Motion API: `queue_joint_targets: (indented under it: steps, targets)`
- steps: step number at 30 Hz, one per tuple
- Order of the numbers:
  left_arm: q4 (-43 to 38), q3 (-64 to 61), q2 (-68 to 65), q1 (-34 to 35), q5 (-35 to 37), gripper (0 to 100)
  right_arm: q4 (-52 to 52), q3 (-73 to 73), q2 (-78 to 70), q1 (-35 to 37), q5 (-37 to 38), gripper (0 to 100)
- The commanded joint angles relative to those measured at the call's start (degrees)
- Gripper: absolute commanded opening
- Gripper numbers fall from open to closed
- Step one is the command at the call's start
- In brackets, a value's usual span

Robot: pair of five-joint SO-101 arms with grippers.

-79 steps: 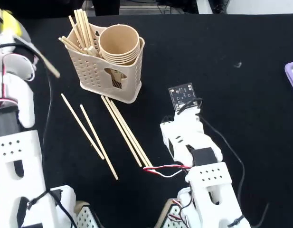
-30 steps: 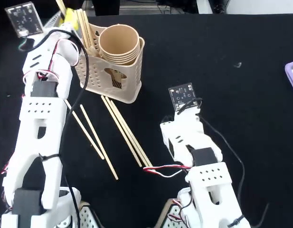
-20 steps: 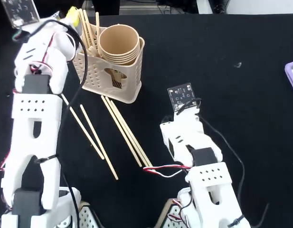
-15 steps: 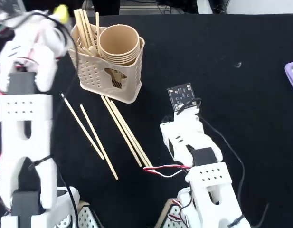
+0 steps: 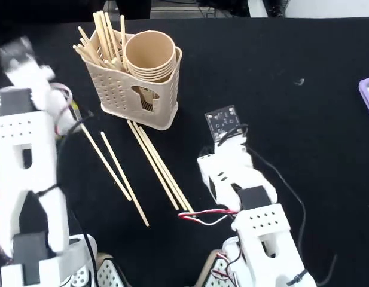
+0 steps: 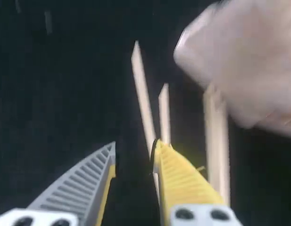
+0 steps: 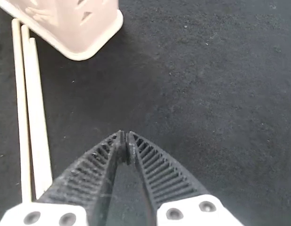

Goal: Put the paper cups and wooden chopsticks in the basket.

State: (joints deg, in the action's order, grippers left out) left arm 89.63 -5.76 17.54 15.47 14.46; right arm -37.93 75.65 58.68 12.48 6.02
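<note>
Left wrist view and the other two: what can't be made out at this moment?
- Left wrist view: the beige perforated plastic basket is a blurred pale mass; holes and contents lost.
- High view: the stacked brown paper cups sit behind the basket wall; their count is uncertain.
- High view: the purple object is cut off by the right edge.
- Right wrist view: the pale wooden chopsticks run past the frame edge; length unseen.

Stacked tan paper cups (image 5: 150,55) and wooden chopsticks (image 5: 104,37) upright in perforated beige basket (image 5: 133,95), upper left, loose chopsticks (image 5: 157,167) flat on black bench (image 5: 286,119) below it
</note>
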Motion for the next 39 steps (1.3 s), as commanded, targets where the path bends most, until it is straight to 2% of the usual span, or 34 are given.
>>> queue_joint_targets:
  steps: [1, 3, 6, 8, 16, 20, 32, 39]
  targets:
    - [-8.9, -16.6, -1.8, -1.2, 0.2, 14, 0.9, -0.8, 0.0, 1.1, 0.6, 1.5]
    - [-16.0, -22.1, -2.5, -2.5, 0.6, 14, 1.2, -0.5, 0.0, 1.1, 0.7, 1.5]
    - [-24.0, -28.4, -2.6, -4.7, 5.8, 18, 1.2, -0.5, 0.0, 1.1, 0.7, 1.5]
    - [-27.3, -31.2, -2.5, -6.6, 9.8, 21, 1.2, -0.5, 0.0, 1.1, 0.7, 1.5]
    - [-40.1, -38.7, -3.3, -10.5, 21.1, 21, 1.2, -0.5, 0.0, 1.1, 0.7, 1.5]
    - [-45.6, -41.9, -3.3, -10.5, 22.9, 21, 1.2, -0.5, 0.0, 1.1, 0.7, 1.5]
    - [-51.6, -44.7, -3.4, -12.4, 22.9, 21, 1.2, -0.5, 0.0, 1.0, 0.7, 1.5]
    - [-51.5, -44.1, -8.7, -13.4, 22.9, 21, 1.2, -0.5, 0.1, 0.9, 0.7, 1.5]
